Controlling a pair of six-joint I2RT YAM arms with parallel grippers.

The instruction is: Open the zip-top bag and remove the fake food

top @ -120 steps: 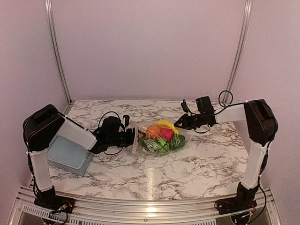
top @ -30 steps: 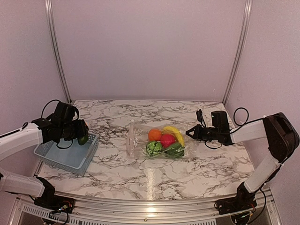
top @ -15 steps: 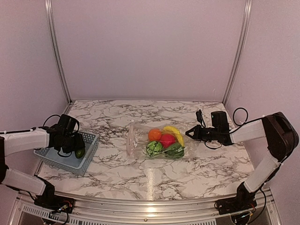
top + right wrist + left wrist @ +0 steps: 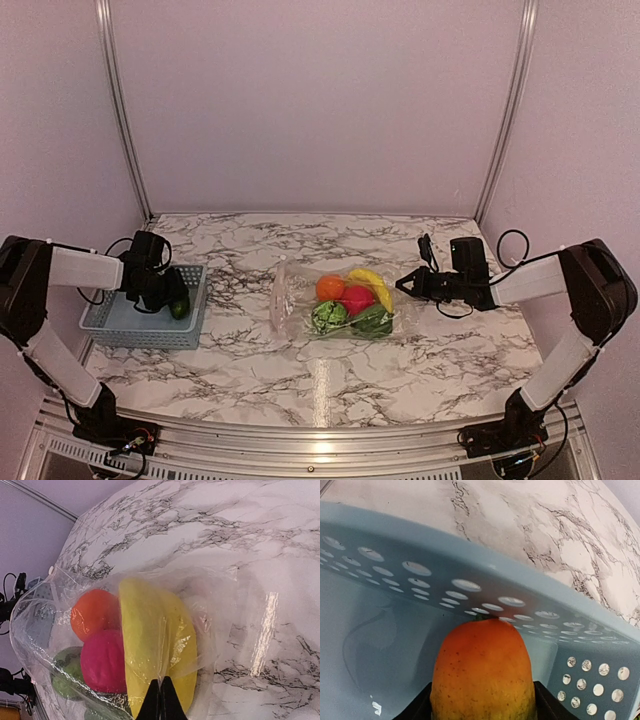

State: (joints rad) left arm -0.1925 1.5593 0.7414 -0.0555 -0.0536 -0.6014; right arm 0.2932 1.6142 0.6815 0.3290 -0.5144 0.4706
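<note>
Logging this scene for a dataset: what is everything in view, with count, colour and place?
clear crinkly zip-top plastic bag: one, see-through, table centre
round orange toy ball: one, orange, in bag
red toy fruit: one, red, in bag
yellow toy banana: one, yellow, in bag
dark-green toy vegetables: two, green, in bag
perforated plastic basket: one, light blue, table left
orange-yellow toy fruit: one, orange-yellow, in basket
marbled table: one, white-grey, underneath
left gripper: one, black, gripping that fruit
right gripper: one, black, pinching bag's right edge

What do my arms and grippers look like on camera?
Both the left arm and right arm have white box-shaped links, black rounded joints and loose black cable loops. The left gripper and right gripper are black, two-fingered; no markings legible.
</note>
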